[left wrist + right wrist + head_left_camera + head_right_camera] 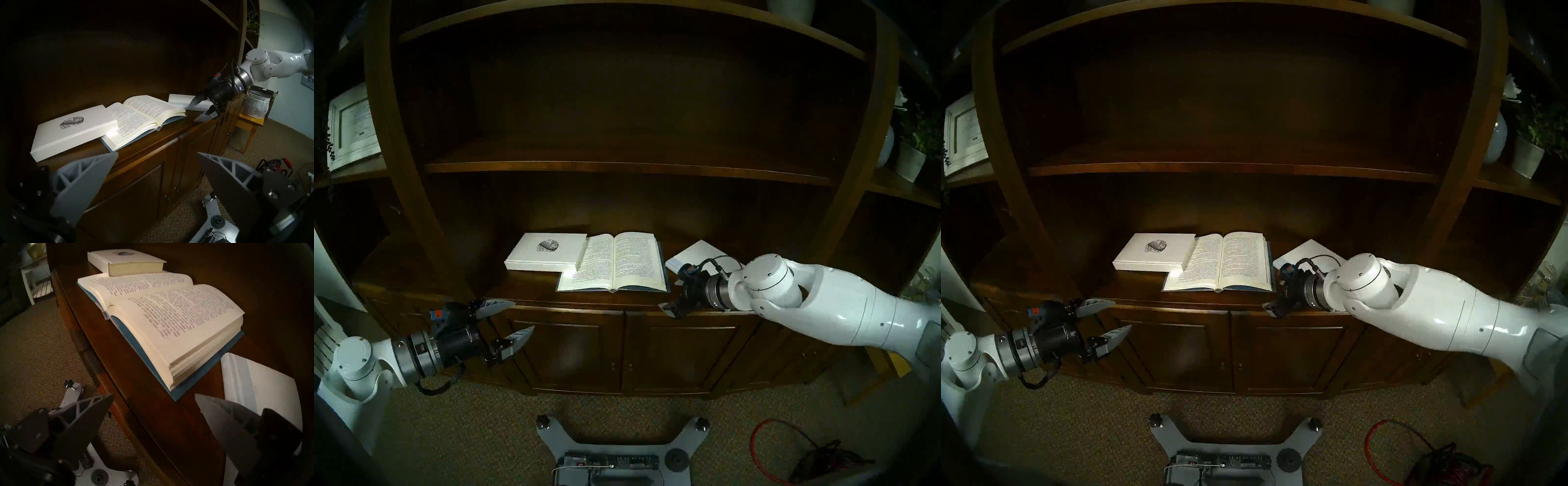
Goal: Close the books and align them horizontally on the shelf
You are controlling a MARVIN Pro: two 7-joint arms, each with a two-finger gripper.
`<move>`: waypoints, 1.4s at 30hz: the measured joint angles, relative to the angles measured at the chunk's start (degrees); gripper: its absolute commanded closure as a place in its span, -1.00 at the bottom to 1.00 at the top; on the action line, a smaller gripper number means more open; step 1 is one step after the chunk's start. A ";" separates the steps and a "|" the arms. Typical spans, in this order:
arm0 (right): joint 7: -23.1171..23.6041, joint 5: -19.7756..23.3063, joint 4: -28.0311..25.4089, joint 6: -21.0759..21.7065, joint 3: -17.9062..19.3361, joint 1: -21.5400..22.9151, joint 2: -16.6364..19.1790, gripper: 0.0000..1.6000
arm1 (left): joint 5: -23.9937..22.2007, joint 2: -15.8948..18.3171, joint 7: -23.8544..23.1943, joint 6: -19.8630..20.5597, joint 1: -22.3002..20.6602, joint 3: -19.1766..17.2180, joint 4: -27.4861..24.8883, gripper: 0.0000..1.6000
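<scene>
Three books lie on the dark wooden shelf (524,288). A closed white book with a black oval illustration (548,251) rests with its right edge on the left page of an open blue book (616,261), whose cream text pages face up. A plain white book (697,254), also closed, lies to the right, partly behind my right wrist. My right gripper (194,112) hovers open at the shelf's front edge, just right of the open book's corner (176,395). My left gripper (522,315) is open and empty, low in front of the cabinet, left of the books.
A bare shelf board (619,168) hangs above the books. Panelled cabinet doors (568,349) are below the shelf. A framed picture (351,129) stands far left, potted plants (909,159) far right. My base (612,451) and a red cable (789,451) are on the carpet. A bucket (254,108) sits on a side table.
</scene>
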 measured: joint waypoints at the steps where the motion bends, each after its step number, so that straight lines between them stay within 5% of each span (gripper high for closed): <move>1: -0.20 -0.02 -0.06 -0.09 0.00 -0.01 0.00 -1.00 | 0.00 0.00 0.00 0.00 0.00 0.00 0.00 -1.00; 18: -3.70 -1.98 2.12 1.87 -0.47 0.49 -3.46 -1.00 | 0.00 0.00 0.00 0.00 0.00 0.00 0.00 -1.00; 42: -16.30 -9.63 2.44 6.11 -2.82 0.23 -9.90 -1.00 | 0.00 0.00 0.00 0.00 0.00 0.00 0.00 -1.00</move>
